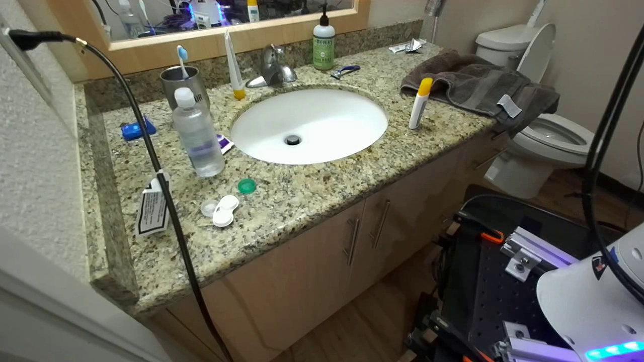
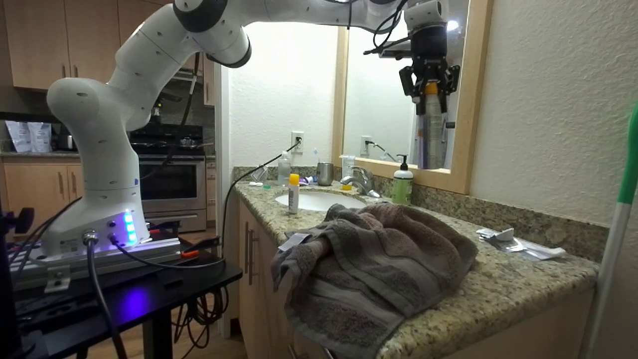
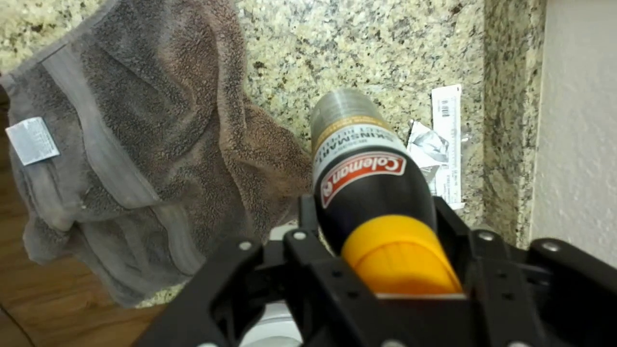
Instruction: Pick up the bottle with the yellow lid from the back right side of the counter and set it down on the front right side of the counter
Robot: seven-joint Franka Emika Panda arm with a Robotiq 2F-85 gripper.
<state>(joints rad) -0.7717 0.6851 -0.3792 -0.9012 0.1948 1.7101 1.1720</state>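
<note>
My gripper (image 2: 431, 105) is shut on the bottle (image 2: 435, 137) and holds it upright, well above the counter (image 2: 503, 284), in front of the mirror. The yellow lid (image 2: 431, 89) sits up between the fingers. In the wrist view my gripper (image 3: 376, 207) has a finger on each side of the bottle (image 3: 366, 168), which shows a black and white label with a red Coleman logo. The yellow lid (image 3: 400, 250) is nearest the camera. Speckled counter (image 3: 337, 43) lies below. Gripper and most of the bottle are outside an exterior view that shows the counter (image 1: 322, 188) and sink.
A grey-brown towel (image 2: 374, 264) drapes over the counter's front right edge. Torn wrappers (image 2: 518, 244) lie at the back right by the backsplash. A white tube with yellow-orange cap (image 1: 419, 105) stands between towel and sink (image 1: 307, 125). A green soap bottle (image 1: 323, 48) stands behind.
</note>
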